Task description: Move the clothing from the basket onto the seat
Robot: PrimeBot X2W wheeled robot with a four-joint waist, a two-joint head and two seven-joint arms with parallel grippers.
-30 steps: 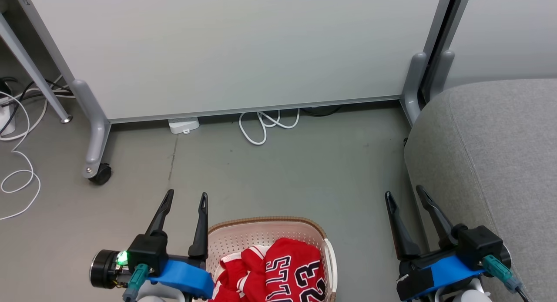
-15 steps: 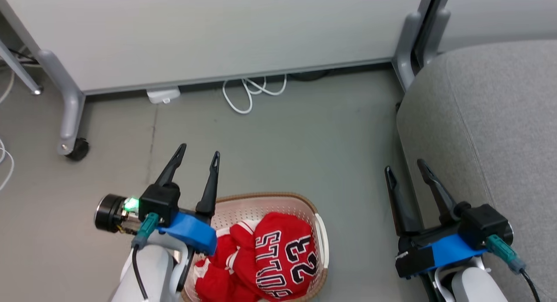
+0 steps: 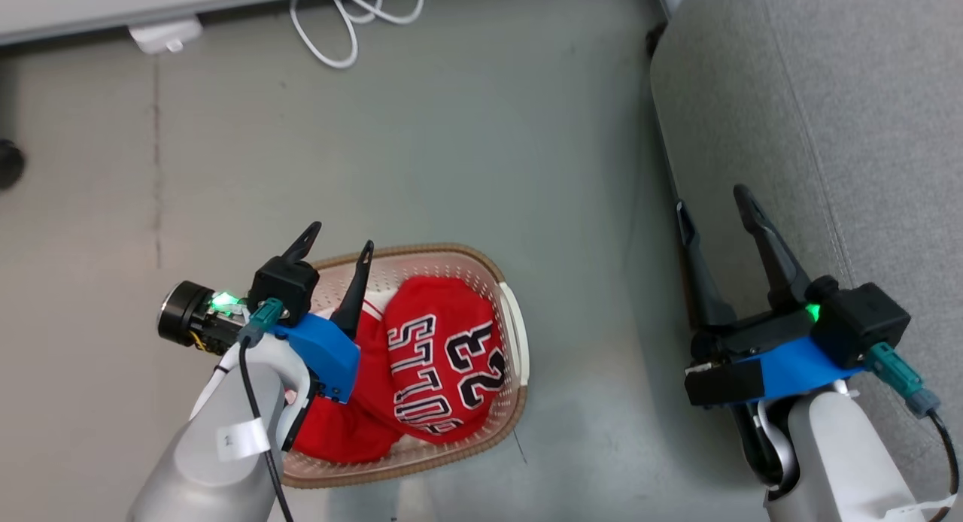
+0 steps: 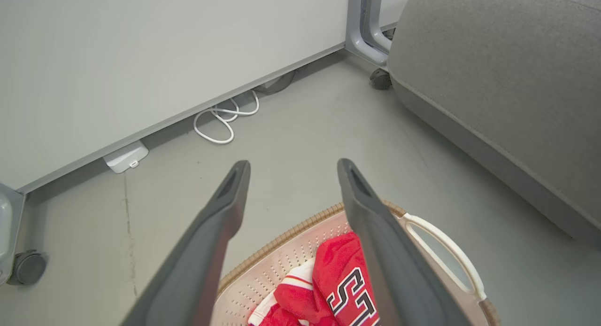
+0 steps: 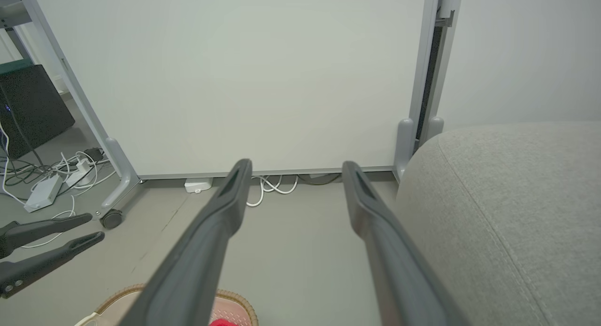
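Head view, read with both wrist views. One basket (image 3: 421, 249) stands on the floor (image 3: 466, 153), apart from the one seat (image 3: 827, 131) at the robot's right. All the clothing lies inside the basket and none on the seat. Two red pieces can be counted: one jersey (image 3: 444, 356) on top, its black-and-white lettering and the number 23 facing up, and one bunched piece (image 4: 291, 293) with white trim beside it, toward the robot's left and partly hidden by the arm. One white handle (image 3: 519, 334) shows on the side of the basket that faces the seat. There are two grippers, each with two dark fingers. The left gripper (image 3: 340, 236) hangs over the left part of the basket, one finger across the brown rim and the other over the floor outside it. Its fingers are spread wide with nothing between them, and in the left wrist view bare floor shows in the gap. The right gripper (image 3: 711, 198) hangs at the edge of the seat, one finger over the seat's side and the other over its top. Its fingers are likewise spread wide and hold nothing. Whether either gripper touches what lies under it cannot be told. Behind stand two pale panels (image 5: 235, 81) on grey legs, side by side. At the foot of the left one lie one coiled white cable (image 3: 331, 33) and one small white box (image 3: 165, 34). Two casters (image 4: 28, 267) show in the left wrist view, one toward each end of the left panel.
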